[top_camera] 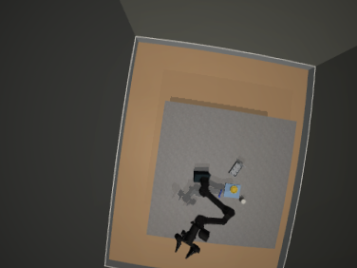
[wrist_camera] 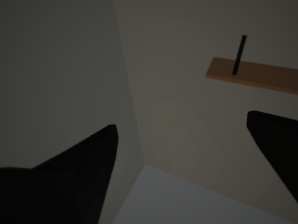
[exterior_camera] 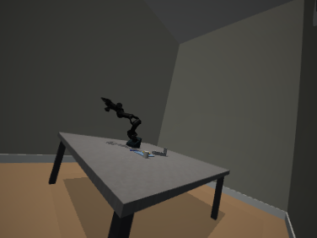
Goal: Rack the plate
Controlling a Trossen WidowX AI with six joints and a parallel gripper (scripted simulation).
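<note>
A small yellow round plate (top_camera: 234,189) lies on a light blue mat (top_camera: 227,195) (exterior_camera: 149,156) to the right of the arm's base in the top view. In the exterior view the plate is mostly hidden behind a pale cup. The small grey dish rack (top_camera: 235,167) (exterior_camera: 159,153) stands beyond the mat; its slots are too small to make out. My gripper (top_camera: 181,254) (exterior_camera: 104,104) (wrist_camera: 180,124) is open and empty, high up and far from both plate and rack, pointing away from them. Neither shows in the wrist view.
A pale cup (top_camera: 243,201) (exterior_camera: 146,155) stands by the mat's corner. A thin dark blue item (top_camera: 220,193) (exterior_camera: 134,150) lies between the mat and the arm. The arm's base (top_camera: 201,176) (exterior_camera: 134,143) stands on the grey table (top_camera: 266,214) (exterior_camera: 114,177). A brown shelf (wrist_camera: 270,77) shows on a wall.
</note>
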